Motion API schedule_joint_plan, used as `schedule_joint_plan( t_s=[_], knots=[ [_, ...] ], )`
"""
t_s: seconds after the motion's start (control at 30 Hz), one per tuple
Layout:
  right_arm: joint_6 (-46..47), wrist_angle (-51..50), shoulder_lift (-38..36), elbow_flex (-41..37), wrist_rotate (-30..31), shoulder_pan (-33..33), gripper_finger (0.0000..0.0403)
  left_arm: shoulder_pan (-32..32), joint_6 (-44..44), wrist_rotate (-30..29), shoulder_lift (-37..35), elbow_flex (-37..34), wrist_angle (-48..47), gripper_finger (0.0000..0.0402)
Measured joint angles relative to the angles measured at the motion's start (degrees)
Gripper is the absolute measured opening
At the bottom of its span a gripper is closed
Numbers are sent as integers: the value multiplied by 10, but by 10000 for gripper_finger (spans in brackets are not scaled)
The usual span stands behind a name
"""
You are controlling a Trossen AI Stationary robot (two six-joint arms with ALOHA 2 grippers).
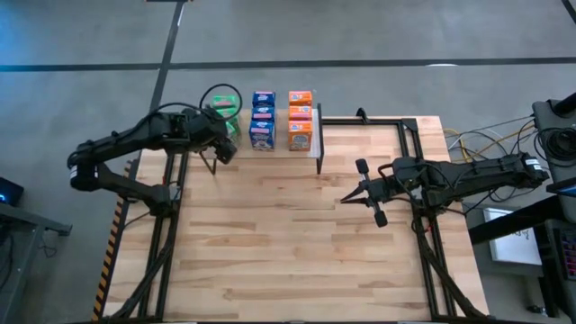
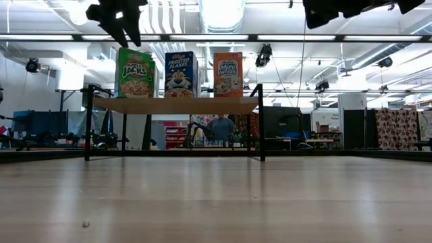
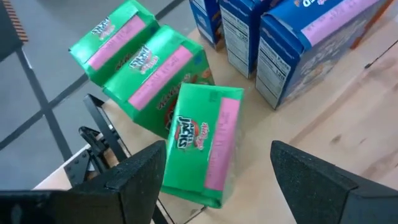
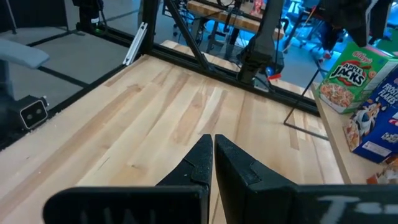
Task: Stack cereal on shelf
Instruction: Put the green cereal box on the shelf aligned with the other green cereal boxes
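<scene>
Nine cereal boxes all appear to be up on the shelf already, so the stacking looks almost done. What remains, as I judge it, is settling the green row and drawing the left arm away.

Starting at the left gripper: it hangs over the shelf's green end, its fingers spread wide, one on each side of the nearest green Apple Jacks box. The wrist view shows no pad touching the cardboard, so nothing is gripped. That box stands upright with its pink-striped top toward the camera. Just behind it, two more green boxes stand together in line with the rest; the nearest one sits at a skewed angle and may need straightening.

Next along the shelf come the blue Frosted Flakes boxes, lined up one behind another, and then the orange Mini-Wheats boxes in the same tidy file near the shelf's far end. From table height, one front of each colour shows side by side on the light-wood board: green Apple Jacks, blue Frosted Flakes and orange Mini-Wheats, all upright.

Well apart, the right gripper waits high over the bare tabletop, fingers pressed together and carrying nothing.
</scene>
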Motion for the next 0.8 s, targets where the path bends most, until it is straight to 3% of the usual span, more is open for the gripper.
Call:
schedule_joint_plan(
  t_s=[0.2, 0.4, 0.8],
  knots=[
    [-22, 3, 0, 0, 5, 0, 9, 3, 13, -28, 13, 1, -4, 271],
    [-12, 0, 2, 18, 14, 0, 9, 8, 19, -28, 19, 46, -20, 271],
    [-26, -2, 2, 18, 15, 0, 9, 59, -75, 43, 25, 59, -59, 254]
  ],
)
